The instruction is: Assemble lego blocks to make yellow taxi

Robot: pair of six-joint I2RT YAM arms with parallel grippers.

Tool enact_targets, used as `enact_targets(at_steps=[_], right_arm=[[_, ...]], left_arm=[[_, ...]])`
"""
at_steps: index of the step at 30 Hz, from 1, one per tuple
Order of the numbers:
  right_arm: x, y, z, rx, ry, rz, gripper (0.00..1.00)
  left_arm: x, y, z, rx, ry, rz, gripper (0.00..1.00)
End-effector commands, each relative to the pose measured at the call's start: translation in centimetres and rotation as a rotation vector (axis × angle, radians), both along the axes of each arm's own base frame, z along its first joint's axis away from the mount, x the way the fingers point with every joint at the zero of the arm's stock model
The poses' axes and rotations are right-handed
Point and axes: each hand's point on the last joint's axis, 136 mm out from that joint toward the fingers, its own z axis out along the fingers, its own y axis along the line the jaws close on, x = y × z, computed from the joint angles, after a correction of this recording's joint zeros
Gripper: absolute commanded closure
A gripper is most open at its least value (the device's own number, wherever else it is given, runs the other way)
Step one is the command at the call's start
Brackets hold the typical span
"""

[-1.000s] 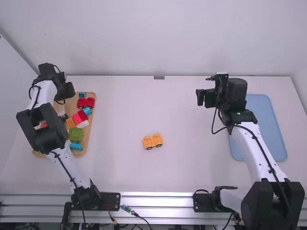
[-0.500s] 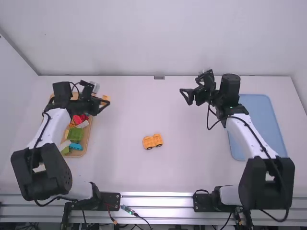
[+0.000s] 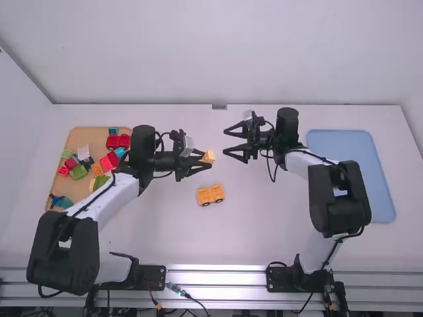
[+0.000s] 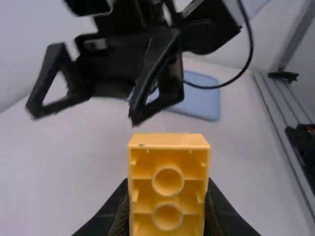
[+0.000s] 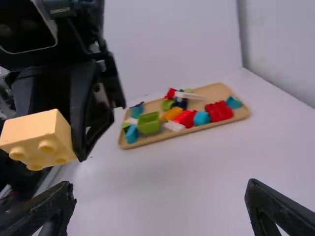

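Note:
Near the middle of the table, my left gripper (image 3: 206, 159) is shut on a yellow-orange block (image 3: 209, 156). The left wrist view shows that block (image 4: 168, 184) between my left gripper's fingers (image 4: 168, 206), hollow side with round tubes facing the camera; in the right wrist view the block's (image 5: 37, 135) studs face the camera. Facing it from the right, my right gripper (image 3: 226, 142) stands open with nothing between its fingers; its own view shows the fingertips wide apart (image 5: 161, 194). The orange wheeled base (image 3: 210, 195) rests on the table just below the left gripper.
A wooden tray (image 3: 80, 135) at the left holds several coloured blocks, including a red wheeled piece (image 3: 117, 142). The blue tray (image 3: 350, 172) lies at the right, behind the right arm. The two grippers are close together above the table's middle.
The left gripper has come right from the wooden tray with the yellow-orange block. My right gripper has moved left toward the middle. The wheeled base has stayed in place.

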Motion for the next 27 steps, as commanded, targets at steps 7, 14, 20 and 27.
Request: enact_targets(at_steps=[7,14,20,27], right_arm=[[-2.6,2.3,1.2,0.033,-0.058,0.138,0.25],[-3.5,2.1,2.8,0.059,-0.105,0.202,0.26],[-3.5,2.1,2.9,0.051,-0.053,0.199,0.25],[-4.3,3.0,2.9,0.047,-0.020,0.227,0.25]], left_arm=[[0.4,0.1,-0.1,-0.078,0.098,0.073,0.98],[0.4,0.3,-0.5,-0.081,0.068,0.090,0.98],[1.1,0.6,-1.2,-0.054,0.054,0.139,0.98],[1.7,0.7,-1.0,-0.039,-0.022,0.147,0.98]])
